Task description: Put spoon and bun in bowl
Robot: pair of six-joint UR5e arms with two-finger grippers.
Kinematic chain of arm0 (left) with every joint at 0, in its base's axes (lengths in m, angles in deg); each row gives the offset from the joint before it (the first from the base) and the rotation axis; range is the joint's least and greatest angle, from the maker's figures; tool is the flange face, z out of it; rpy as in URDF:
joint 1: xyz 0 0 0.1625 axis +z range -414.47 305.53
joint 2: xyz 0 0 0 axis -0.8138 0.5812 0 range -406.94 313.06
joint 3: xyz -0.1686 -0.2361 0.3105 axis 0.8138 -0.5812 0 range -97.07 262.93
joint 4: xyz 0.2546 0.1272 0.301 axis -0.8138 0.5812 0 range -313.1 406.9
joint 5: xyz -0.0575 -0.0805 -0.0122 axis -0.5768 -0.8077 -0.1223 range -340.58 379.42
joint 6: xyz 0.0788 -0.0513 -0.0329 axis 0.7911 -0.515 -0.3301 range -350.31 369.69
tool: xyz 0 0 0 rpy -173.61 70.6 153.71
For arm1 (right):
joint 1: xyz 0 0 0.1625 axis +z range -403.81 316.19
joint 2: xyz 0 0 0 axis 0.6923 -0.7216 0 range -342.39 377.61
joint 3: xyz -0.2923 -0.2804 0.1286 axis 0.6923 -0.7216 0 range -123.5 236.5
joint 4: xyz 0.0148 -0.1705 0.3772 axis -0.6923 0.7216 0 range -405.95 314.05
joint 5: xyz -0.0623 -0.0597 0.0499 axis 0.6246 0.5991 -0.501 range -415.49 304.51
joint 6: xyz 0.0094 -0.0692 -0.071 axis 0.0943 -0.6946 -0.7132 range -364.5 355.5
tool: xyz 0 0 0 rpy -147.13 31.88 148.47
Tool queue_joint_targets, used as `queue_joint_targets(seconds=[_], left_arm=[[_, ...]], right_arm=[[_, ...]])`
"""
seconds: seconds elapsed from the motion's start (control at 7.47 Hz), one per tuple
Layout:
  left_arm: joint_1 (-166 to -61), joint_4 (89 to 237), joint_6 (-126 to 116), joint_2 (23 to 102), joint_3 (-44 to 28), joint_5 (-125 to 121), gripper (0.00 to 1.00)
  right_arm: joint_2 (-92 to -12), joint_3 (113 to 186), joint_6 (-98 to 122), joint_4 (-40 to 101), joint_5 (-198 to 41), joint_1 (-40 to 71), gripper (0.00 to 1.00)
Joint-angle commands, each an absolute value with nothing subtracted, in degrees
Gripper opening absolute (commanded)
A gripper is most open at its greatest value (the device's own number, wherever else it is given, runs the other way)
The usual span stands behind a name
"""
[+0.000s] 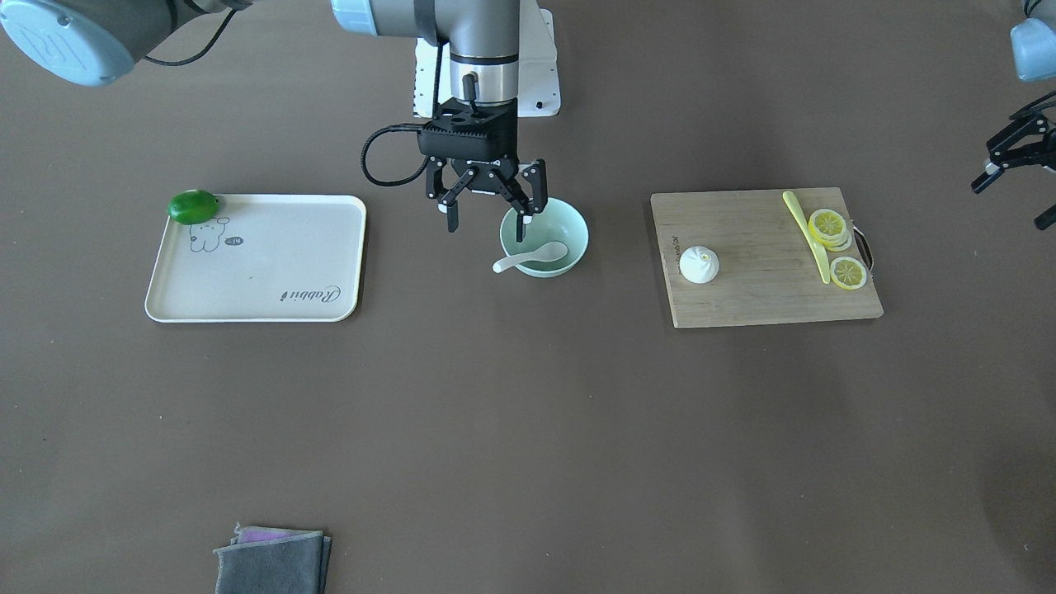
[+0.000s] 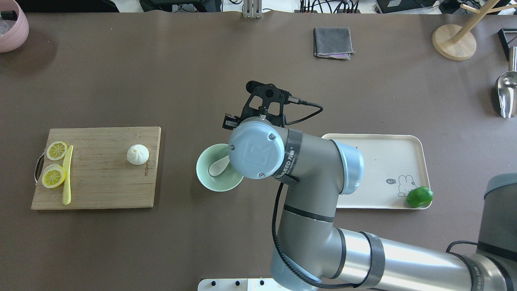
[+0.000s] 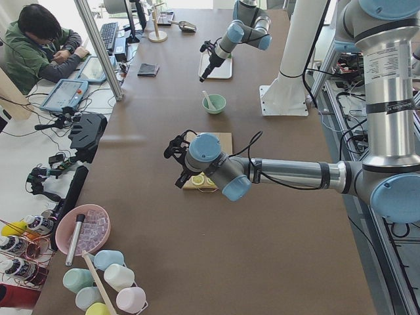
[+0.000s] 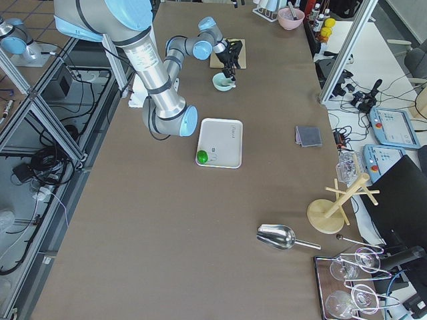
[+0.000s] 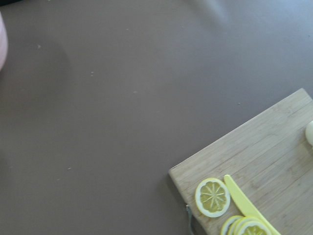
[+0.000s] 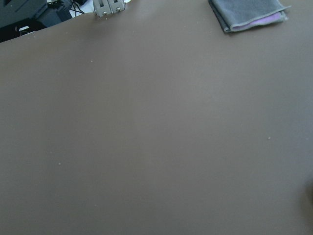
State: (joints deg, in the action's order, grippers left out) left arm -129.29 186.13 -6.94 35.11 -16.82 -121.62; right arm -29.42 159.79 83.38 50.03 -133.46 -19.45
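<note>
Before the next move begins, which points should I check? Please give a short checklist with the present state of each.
1. Spoon in bowl: ok, the scoop is inside and the handle sticks out over the rim.
2. Right gripper let go of the spoon: ok, open.
3. Space above the bowl free: not ok, the right gripper hangs there.
4. Bun reachable on cutting board: ok, nothing touches it.
5. Left gripper ready: ok, it looks open and empty, but is not over the bun.
</note>
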Motion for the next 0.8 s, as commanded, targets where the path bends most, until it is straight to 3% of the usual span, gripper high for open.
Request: queue_joint_targets(seconds=[0.0,0.27,0.67], left_arm=[[-117.54,196.1,-18.74,35.94,-17.0,-108.88,0.99],[-106.73,196.58,-25.6,39.61,-17.43,-98.14,0.99],[-92.83,195.96,-30.38,44.71,-16.83,-83.36,0.98]], right_arm=[[-38.42,169.23,67.37,49.68,-147.62,-9.23,1.0],[-43.88,171.9,54.1,49.07,-160.11,-0.26,1.0],[-56.26,171.64,42.61,35.67,-170.1,7.33,1.0]])
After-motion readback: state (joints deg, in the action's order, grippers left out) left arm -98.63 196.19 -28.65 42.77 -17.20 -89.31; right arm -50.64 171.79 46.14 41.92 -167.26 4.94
